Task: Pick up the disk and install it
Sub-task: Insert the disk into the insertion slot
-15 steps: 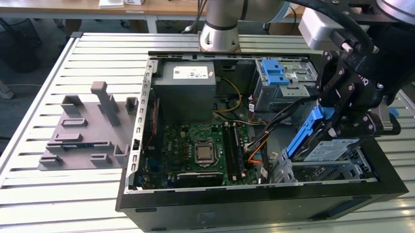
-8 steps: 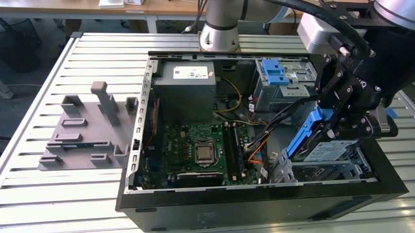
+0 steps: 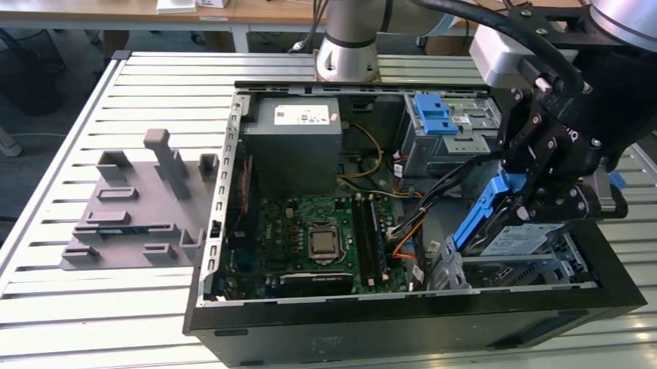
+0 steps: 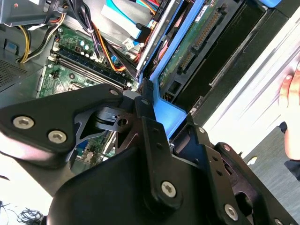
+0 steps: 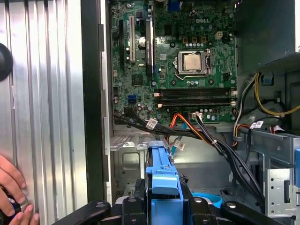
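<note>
While the gripper [image 5: 164,208] stands clenched on the disk [image 5: 163,174], its fingers bear on the blue carrier frame from either side, so the hold is on the plastic edging, not on the label or the circuit board. Judged from this, the disk is stiff, dense for its bulk and intolerant of knocks; the frame is smooth plastic and may give slightly, so the frame's long edges are the proper place to hold it. In the exterior view the disk hangs tilted over the metal bay [image 3: 524,269] in the corner of the computer case [image 3: 411,327] at the exterior view's right, its lower end at the bay's mouth. Whether it is seated cannot be told. Just beyond it, black and orange cables [image 5: 220,145] cross to the motherboard [image 5: 187,61]; further in stand the drive cage [image 3: 451,134] and the power supply [image 3: 292,146]. The case rests on a slatted metal table [image 3: 103,323], with a grey fixture [image 3: 134,207] well apart from it and a person's hand [image 5: 11,187] on the slats. Behind — a desk [image 3: 257,11].
</note>
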Controlling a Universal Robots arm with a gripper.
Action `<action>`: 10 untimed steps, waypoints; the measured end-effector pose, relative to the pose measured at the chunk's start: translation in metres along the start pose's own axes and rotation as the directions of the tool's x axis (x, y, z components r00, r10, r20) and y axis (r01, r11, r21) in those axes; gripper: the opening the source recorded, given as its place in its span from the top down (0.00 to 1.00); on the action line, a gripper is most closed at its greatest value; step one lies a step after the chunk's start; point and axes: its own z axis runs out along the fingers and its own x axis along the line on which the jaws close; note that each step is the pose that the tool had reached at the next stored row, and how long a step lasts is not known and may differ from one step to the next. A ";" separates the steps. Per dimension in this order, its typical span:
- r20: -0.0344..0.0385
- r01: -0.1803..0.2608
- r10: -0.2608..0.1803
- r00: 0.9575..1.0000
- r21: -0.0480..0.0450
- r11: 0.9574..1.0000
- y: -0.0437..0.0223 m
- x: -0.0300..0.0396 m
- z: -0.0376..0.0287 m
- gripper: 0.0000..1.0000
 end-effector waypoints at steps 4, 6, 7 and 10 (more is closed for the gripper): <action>0.000 0.000 0.000 1.000 0.000 1.000 0.0000 0.0001 0.0043 0.63; 0.000 0.000 0.000 1.000 0.000 1.000 0.0000 0.0001 0.0065 0.63; 0.000 0.000 0.000 1.000 0.000 1.000 0.0000 0.0001 0.0076 0.63; -0.001 0.000 0.000 1.000 0.000 1.000 0.0001 0.0001 0.0116 0.63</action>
